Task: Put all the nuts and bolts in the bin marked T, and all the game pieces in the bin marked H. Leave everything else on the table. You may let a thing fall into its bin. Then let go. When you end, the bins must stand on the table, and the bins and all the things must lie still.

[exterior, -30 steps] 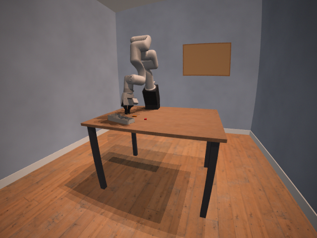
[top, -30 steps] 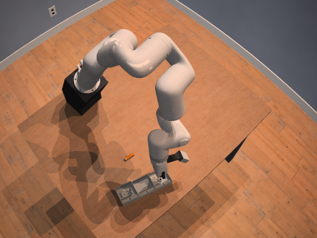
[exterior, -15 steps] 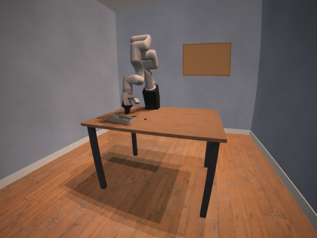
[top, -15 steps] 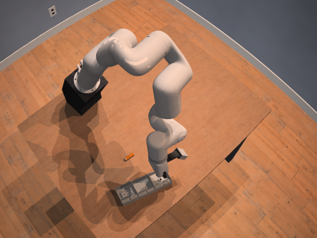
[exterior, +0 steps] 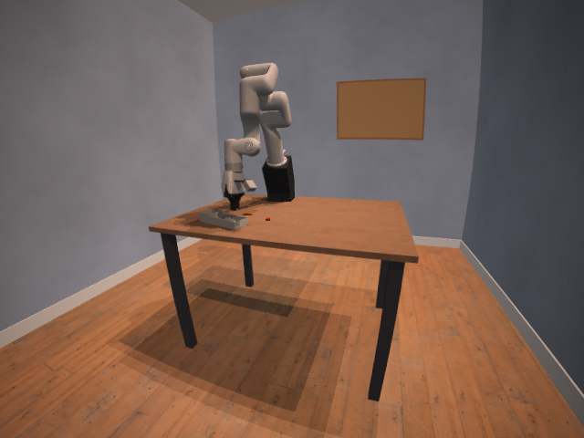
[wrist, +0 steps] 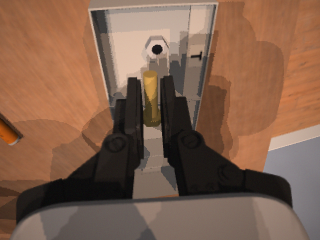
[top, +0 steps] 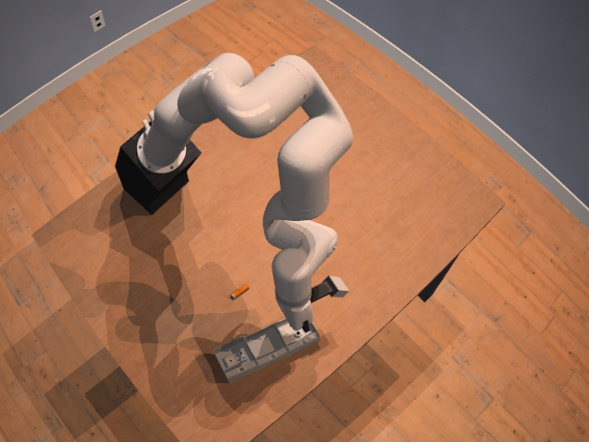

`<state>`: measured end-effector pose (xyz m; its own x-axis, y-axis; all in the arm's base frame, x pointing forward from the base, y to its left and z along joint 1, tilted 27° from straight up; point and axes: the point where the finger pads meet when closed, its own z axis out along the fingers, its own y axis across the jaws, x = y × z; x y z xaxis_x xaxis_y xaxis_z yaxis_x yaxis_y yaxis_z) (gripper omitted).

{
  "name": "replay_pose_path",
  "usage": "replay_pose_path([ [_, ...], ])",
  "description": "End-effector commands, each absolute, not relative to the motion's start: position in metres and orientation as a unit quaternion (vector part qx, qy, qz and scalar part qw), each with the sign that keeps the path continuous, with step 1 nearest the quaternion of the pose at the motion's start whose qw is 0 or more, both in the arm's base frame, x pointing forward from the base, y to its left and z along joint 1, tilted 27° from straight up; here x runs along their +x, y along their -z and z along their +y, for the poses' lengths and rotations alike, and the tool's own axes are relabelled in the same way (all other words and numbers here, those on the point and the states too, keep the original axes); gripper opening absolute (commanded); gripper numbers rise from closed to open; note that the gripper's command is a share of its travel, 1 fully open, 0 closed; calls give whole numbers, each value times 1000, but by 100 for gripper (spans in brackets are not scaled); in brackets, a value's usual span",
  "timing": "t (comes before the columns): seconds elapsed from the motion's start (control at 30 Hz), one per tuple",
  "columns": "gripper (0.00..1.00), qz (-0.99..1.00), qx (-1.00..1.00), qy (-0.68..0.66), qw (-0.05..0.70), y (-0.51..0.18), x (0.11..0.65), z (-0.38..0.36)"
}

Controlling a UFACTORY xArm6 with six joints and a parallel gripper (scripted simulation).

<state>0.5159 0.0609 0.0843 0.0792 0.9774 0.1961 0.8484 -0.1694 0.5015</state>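
My gripper [wrist: 151, 94] is shut on a brass-coloured bolt [wrist: 151, 98] and holds it upright over the grey bin marked T [wrist: 155, 55]. A grey hex nut [wrist: 157, 49] lies in that bin, just beyond the bolt's tip. In the overhead view the gripper [top: 300, 328] is above the right end of the grey row of bins [top: 266, 349] near the table's front edge. In the side view the gripper [exterior: 233, 203] hangs just over the bins [exterior: 223, 218]. The left-end compartment [top: 235, 361] holds small grey pieces; I cannot read its mark.
An orange cylinder [top: 239, 291] lies on the table left of the arm; it also shows in the wrist view [wrist: 9, 134]. A small red thing [exterior: 268, 218] lies on the table right of the bins. The table edge runs close in front of the bins.
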Motion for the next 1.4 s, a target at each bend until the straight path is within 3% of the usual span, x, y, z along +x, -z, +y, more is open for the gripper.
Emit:
replay_pose_path([
  [0.0, 0, 637, 734, -210, 110, -86, 517, 61],
  [1.37, 0, 637, 734, -210, 110, -66, 529, 63],
])
